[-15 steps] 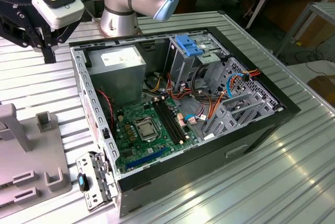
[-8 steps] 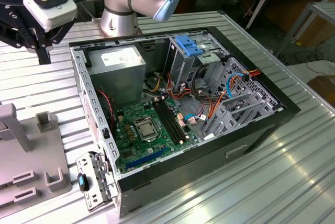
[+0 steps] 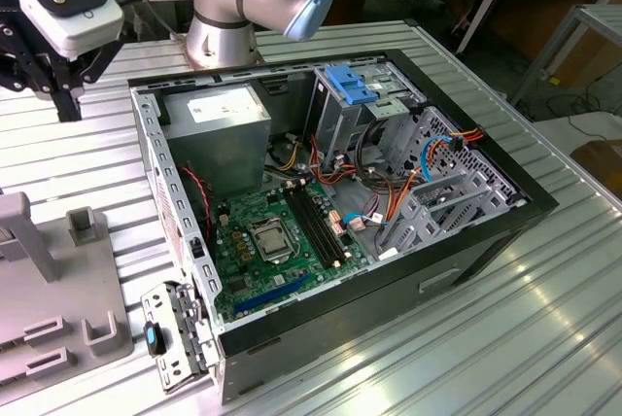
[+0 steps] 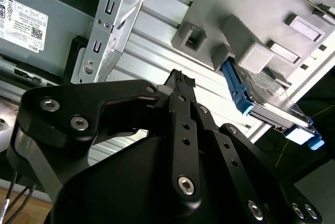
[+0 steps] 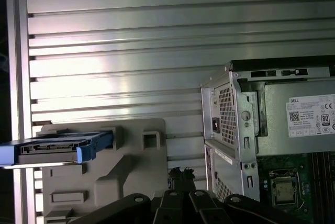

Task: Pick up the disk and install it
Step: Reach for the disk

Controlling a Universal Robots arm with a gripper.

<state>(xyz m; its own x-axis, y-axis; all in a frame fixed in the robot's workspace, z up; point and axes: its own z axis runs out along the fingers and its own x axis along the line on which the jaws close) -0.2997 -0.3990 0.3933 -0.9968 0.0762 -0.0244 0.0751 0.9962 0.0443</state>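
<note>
The disk (image 5: 52, 148) is shown as grey metal framed in bright blue; the stand (image 5: 131, 177) is plain pale grey. The table (image 3: 486, 338) is silver, ribbed with parallel grooves. A green board (image 3: 243, 270), a blue bracket (image 3: 350, 84) and red and orange cables (image 3: 392, 200) are seen in the black case (image 3: 486, 241). The gripper (image 4: 180, 82) is matte black

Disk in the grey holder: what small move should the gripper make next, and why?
Probably ease the gripper sideways toward the disk: it looks shut and empty, off to one side of the grey holder where the disk stands on edge.
</note>
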